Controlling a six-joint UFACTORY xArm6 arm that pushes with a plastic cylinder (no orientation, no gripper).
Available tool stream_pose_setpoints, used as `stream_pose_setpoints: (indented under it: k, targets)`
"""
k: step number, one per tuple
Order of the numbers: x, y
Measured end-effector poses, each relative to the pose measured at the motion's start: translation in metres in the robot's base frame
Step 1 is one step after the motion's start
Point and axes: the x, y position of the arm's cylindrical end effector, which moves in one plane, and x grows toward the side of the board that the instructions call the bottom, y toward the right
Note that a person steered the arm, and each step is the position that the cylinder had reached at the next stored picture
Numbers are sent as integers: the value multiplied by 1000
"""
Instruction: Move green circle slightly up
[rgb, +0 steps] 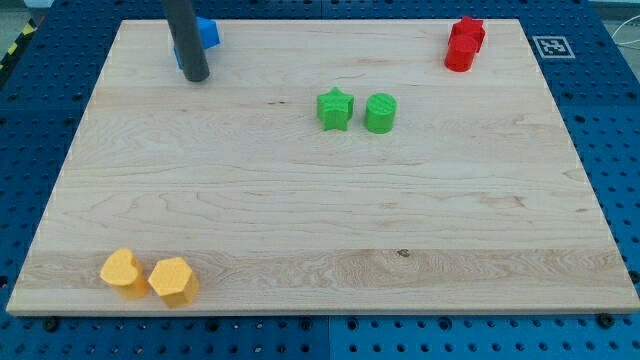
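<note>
We're seeing the green circle (380, 113) sitting upright on the wooden board, a bit right of frame centre, in the upper half. It's looking like a short bright green cylinder, flat round top facing up, side walls lightly ribbed. It's lying just beside a green star (335, 109) on its left, a thin gap showing between them, not touching. It's resting flat on bare wood, casting a small shadow at its base, and nothing's touching it.
</note>
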Motion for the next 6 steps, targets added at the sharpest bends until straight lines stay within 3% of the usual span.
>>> stream_pose_setpoints:
  k: [3,6]
  targets:
    - [83,35]
    - [107,123]
